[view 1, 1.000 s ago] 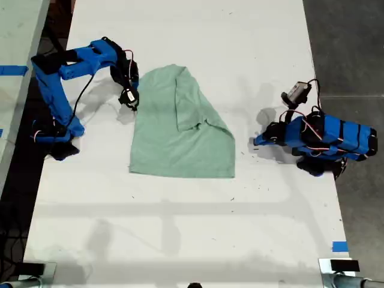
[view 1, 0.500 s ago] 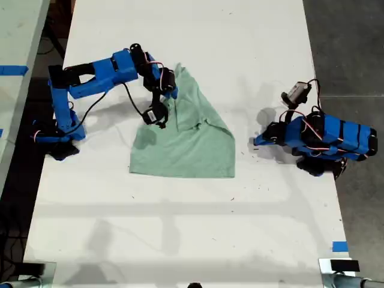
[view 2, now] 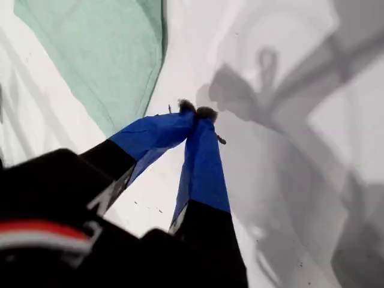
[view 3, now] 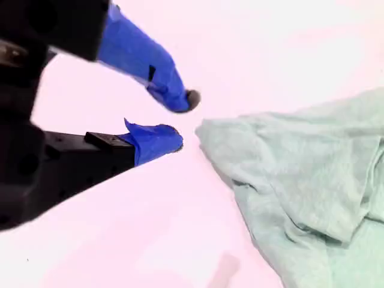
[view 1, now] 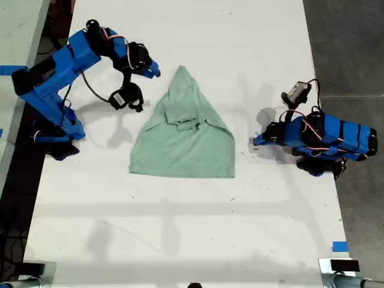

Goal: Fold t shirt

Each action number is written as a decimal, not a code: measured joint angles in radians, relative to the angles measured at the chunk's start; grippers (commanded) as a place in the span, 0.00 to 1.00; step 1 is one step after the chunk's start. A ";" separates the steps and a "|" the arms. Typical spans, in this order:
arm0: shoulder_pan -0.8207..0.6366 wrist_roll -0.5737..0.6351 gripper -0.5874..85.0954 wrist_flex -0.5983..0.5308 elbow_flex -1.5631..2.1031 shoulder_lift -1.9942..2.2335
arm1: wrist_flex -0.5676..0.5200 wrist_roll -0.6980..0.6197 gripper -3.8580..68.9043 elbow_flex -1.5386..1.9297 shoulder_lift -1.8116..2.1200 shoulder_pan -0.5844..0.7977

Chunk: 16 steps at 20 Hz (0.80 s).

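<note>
The shirt (view 1: pixel 186 141) lies flat near the middle of the desk (view 1: pixel 180 228) in a rough triangle. Its peak points to the exterior view's top, its long straight edge runs along the bottom, and a small rumple of doubled cloth sits just below the peak.

My second end effector (view 1: pixel 153 69) hangs just beside that peak, on the exterior view's left. It is only slightly open with nothing between its tips and is not touching cloth, which the second wrist view confirms (view 3: pixel 183 120). My first end effector (view 2: pixel 195 111) is pinched closed on nothing and sits low over the desk near the shirt's side on the exterior view's right, but apart from it.

I judge the step in hand to be drawing the arm back after letting go of the fold. For the next fold, I want one tip slid under the peak and one over it, so I catch every layer and not only the top one. Then I should lift just enough to clear the desk and lay the cloth over evenly, without dragging the rumple wider.

There is plenty of room, with bare desk above and well below the shirt. The tight places are the desk's side edges, where both arm bases sit.
</note>
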 measured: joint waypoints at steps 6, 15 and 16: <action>0.356 -0.207 0.00 -0.499 1.158 1.250 | 0.000 0.000 0.07 0.000 0.000 0.000; 0.376 -0.193 0.01 -0.540 1.764 1.658 | 0.000 0.002 0.07 0.000 0.000 -0.002; 0.376 -0.193 0.01 -0.535 1.764 1.661 | 0.000 0.002 0.07 0.000 0.000 -0.002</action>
